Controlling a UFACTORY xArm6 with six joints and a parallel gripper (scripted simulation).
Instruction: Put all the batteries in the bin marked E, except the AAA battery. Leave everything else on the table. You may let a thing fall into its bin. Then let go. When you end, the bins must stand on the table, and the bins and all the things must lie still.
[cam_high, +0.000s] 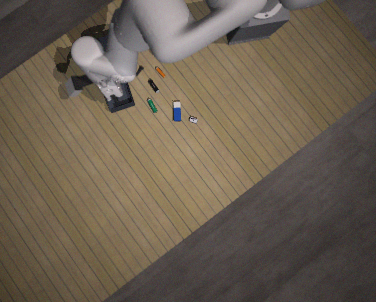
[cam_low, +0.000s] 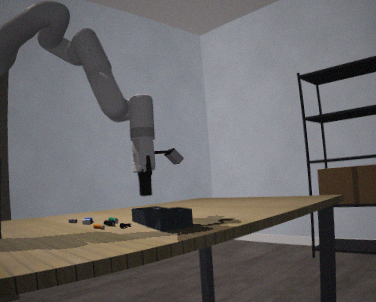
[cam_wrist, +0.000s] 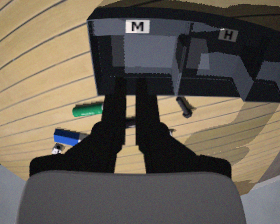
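My gripper (cam_wrist: 131, 92) (cam_low: 145, 187) is slightly open with nothing between its fingers. It hangs high above the near edge of a dark bin marked M (cam_wrist: 100, 47) (cam_high: 126, 104). A joined bin marked H (cam_wrist: 219, 66) stands to its right in the wrist view. No bin marked E shows. Beside the bins on the table lie a green battery (cam_high: 152, 105) (cam_wrist: 88, 108) (cam_low: 111, 220), a black battery (cam_high: 153, 85) (cam_wrist: 185, 106) (cam_low: 124, 225) and an orange battery (cam_high: 160, 71) (cam_low: 99, 226).
A blue and white block (cam_high: 177, 110) (cam_wrist: 69, 137) (cam_low: 88, 220) and a small white thing (cam_high: 193, 119) (cam_low: 73, 220) lie further along the row. The arm's base (cam_high: 257, 27) stands at the table's far edge. A shelf rack (cam_low: 320, 150) stands beyond the table.
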